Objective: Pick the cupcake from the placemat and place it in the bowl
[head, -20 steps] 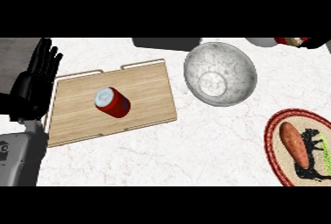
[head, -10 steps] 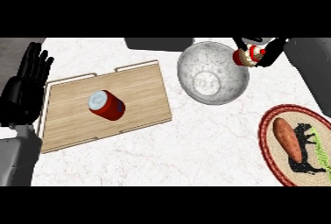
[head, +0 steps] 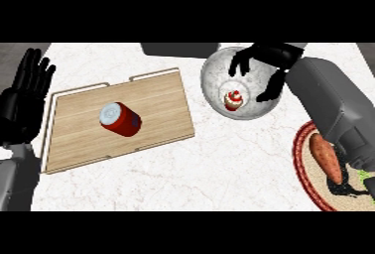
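One cupcake (head: 233, 99), one bowl (head: 219, 74), one can (head: 121, 119), one board (head: 161, 99)

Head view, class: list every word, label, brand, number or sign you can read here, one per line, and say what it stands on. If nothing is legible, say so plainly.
No readable text anywhere in this view.
Red can on the wooden board: no legible label.
Placemat: a black animal figure, no letters.
Cupcake and bowl: no markings.

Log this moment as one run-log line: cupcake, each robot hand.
cupcake: in bowl | right robot hand: open above bowl, cupcake released | left robot hand: open, resting at left edge
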